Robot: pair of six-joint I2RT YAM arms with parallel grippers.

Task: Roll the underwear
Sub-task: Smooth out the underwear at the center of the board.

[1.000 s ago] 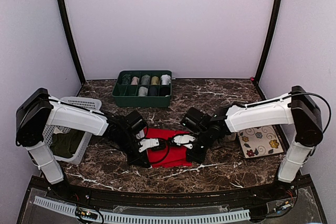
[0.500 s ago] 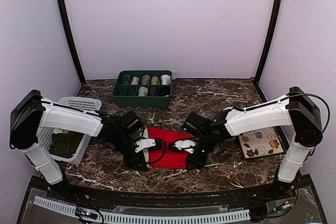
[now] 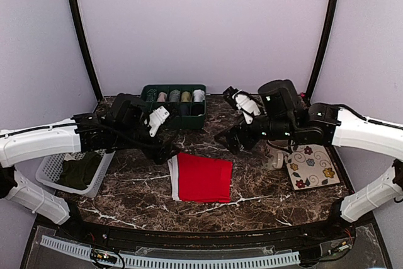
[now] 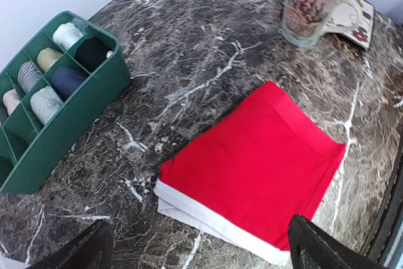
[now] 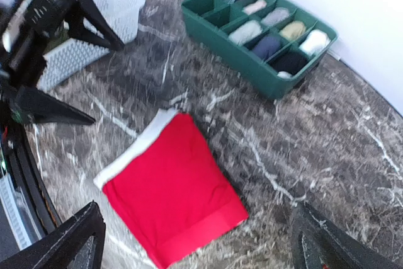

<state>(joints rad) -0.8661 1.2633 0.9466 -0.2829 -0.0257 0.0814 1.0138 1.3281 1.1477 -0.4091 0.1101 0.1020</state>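
The underwear (image 3: 201, 177) lies flat on the marble table as a folded red square, with its white waistband along the left edge. It also shows in the wrist views, underwear (image 4: 252, 162) and underwear (image 5: 170, 196). My left gripper (image 3: 162, 135) hangs open above the table, behind and left of the cloth, with nothing between its fingers. My right gripper (image 3: 234, 121) is raised behind and right of the cloth, open and holding nothing. Both wrist views look down on the cloth between wide-spread dark fingertips: left gripper (image 4: 201, 256), right gripper (image 5: 201, 244).
A green divided tray (image 3: 171, 118) with rolled garments stands at the back centre. A white basket (image 3: 94, 124) holding a dark olive garment (image 3: 79, 171) sits at the left. A mug (image 3: 274, 160) and a floral mat (image 3: 310, 167) are at the right.
Both grippers opened, let go of the underwear and rose back away from it. The red cloth now lies uncovered and flat on the table.
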